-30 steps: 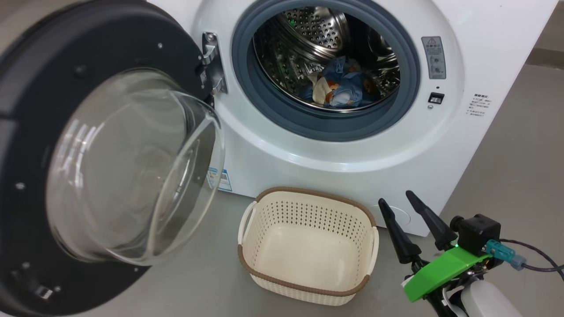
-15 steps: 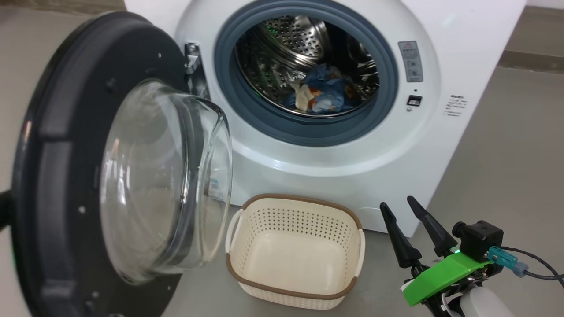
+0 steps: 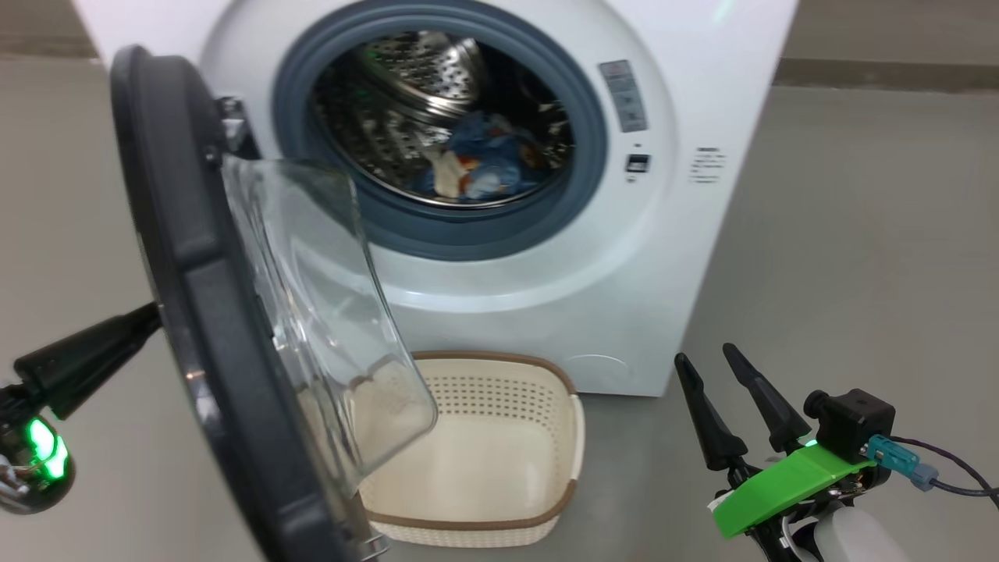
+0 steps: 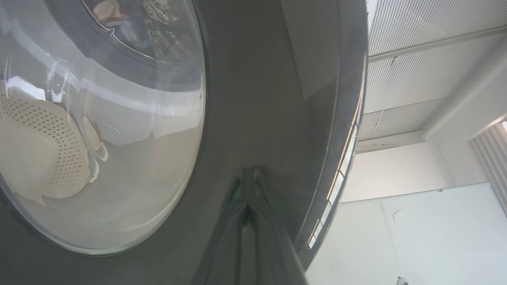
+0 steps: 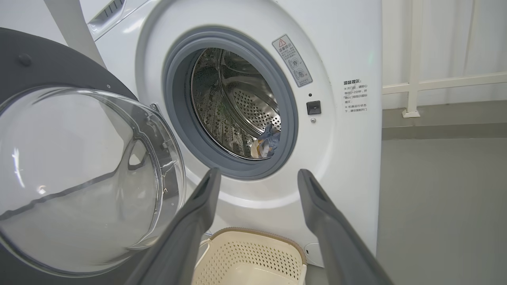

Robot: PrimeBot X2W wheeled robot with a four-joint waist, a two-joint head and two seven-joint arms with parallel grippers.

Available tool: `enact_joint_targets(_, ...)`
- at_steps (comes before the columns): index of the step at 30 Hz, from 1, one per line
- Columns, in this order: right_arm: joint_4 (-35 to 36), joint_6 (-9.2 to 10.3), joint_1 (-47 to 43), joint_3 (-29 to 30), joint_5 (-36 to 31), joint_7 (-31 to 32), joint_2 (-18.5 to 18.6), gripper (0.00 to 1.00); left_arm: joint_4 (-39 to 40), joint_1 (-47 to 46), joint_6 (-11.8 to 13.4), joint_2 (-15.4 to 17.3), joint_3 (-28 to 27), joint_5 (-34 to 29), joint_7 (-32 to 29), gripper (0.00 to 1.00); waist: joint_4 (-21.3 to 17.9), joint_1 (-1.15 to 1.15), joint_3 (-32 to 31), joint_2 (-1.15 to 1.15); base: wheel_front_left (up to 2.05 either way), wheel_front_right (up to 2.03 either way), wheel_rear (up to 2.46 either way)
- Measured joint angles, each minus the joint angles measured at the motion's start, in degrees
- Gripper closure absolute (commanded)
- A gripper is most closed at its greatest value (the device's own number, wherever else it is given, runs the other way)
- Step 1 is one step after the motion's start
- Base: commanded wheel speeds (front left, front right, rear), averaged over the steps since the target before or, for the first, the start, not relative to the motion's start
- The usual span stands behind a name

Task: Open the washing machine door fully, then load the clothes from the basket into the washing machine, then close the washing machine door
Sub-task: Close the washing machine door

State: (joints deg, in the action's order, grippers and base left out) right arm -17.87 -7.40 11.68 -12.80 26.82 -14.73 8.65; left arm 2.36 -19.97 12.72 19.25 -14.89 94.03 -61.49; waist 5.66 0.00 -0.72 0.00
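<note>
In my head view I see the washing machine door (image 3: 203, 265) edge-on at frame left, my left gripper (image 3: 152, 318) clenched shut against its outer face, the right gripper (image 3: 705, 355) spread and empty at lower right beside the basket (image 3: 499, 521), and the clothes (image 3: 476, 160) in the drum of the washing machine (image 3: 702, 78) at upper centre. In my left wrist view the closed fingers (image 4: 247, 237) rise from bottom centre onto the door's black ring. In my right wrist view the parted fingers (image 5: 198, 213) frame the drum opening.

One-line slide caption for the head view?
Head view: shut left gripper at the outer face of the half-open washing machine door; clothes in the drum, basket empty, right gripper open.
</note>
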Motion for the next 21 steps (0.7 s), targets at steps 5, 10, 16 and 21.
enact_joint_targets(5,0.1,0.0,0.0,0.2,0.0,0.0,0.0,0.0,1.5,0.2,0.2,-1.2,0.8,0.0,0.6,1.0,-3.8,0.0,0.2,0.0,0.0,0.0,0.0)
enact_joint_targets(10,0.1,0.0,0.0,0.1,0.0,0.0,0.0,0.0,1.9,0.2,-0.4,-2.9,1.2,-0.4,2.1,1.0,-8.3,0.0,0.5,0.0,0.0,0.0,0.0)
enact_joint_targets(16,0.1,0.0,0.0,0.0,0.0,0.0,0.1,0.0,2.5,0.0,-0.4,-4.3,1.9,-1.0,3.7,1.0,-11.9,0.0,0.9,0.0,0.0,0.0,0.0)
enact_joint_targets(21,0.0,0.0,0.0,0.0,0.0,0.0,0.1,0.0,2.5,0.0,-0.9,-4.5,2.0,-1.0,3.8,1.0,-13.2,0.0,1.1,0.0,0.0,0.0,0.0)
